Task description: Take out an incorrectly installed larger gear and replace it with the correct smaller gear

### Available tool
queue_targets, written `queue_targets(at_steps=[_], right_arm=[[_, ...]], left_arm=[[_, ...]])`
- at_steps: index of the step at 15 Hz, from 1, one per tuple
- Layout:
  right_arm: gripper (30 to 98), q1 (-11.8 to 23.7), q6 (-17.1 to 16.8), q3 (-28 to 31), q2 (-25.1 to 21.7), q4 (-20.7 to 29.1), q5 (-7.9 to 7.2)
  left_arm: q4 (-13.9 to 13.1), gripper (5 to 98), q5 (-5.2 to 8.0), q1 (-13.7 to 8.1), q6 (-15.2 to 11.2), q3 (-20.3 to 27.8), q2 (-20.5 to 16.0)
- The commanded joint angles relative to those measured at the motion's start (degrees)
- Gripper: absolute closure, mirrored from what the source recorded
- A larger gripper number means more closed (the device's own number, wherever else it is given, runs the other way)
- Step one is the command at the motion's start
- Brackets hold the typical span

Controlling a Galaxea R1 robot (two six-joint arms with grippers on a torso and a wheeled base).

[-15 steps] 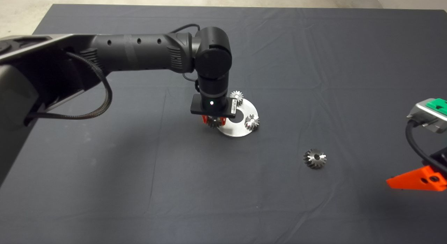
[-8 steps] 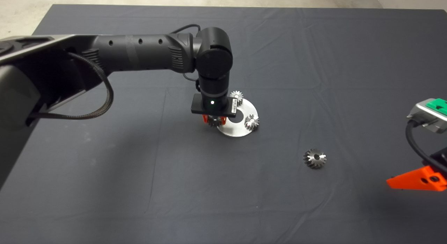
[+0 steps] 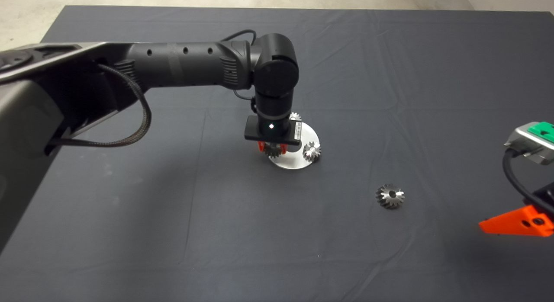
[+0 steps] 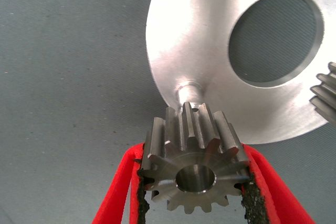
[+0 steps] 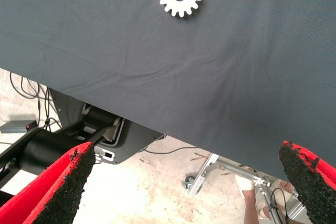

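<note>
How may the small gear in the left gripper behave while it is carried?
The smaller gear looks like solid metal, so it is probably rigid and heavy for its size. The left gripper holds only tooth tips with its pads, so it might twist or slip.

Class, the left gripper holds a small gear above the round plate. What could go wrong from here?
1. The left gripper grips the smaller gear only by its tooth tips, so it could slip or tilt.
2. Its hole is not yet over the peg; lowered off-centre, it may jam or shove the plate.
3. Its teeth might clash with the neighbouring gear.
</note>
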Motion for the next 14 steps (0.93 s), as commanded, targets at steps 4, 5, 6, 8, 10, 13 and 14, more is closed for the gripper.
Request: queue_targets(at_steps=[4,5,6,8,10,13,14], right_arm=[[36.1,1.0,0.4,0.1,0.2,1.8,0.01],[36.1,1.0,0.4,0.1,0.2,1.8,0.01],[36.1,1.0,0.4,0.2,0.1,1.8,0.01],[36.1,1.0,0.4,0.2,0.1,1.8,0.01],[36.1,1.0,0.4,0.2,0.1,1.8,-0.04],[36.1,1.0,0.4,0.2,0.1,1.8,-0.08],[36.1,1.0,0.4,0.2,0.1,1.8,-0.08]], left_arm=[[0.4,70.0,4.13,-0.4,1.3,-1.7,0.6],[0.4,70.0,4.13,-0.3,1.5,-1.9,0.6],[0.4,69.9,4.04,-0.3,1.7,-1.9,0.6],[0.4,70.0,4.04,-0.3,1.7,-1.9,0.6],[0.4,70.0,4.04,-0.3,1.7,-2.3,0.6],[1.1,70.0,4.04,-0.3,1.8,-2.6,0.9],[1.1,70.0,4.04,-0.3,1.8,-2.6,1.0]])
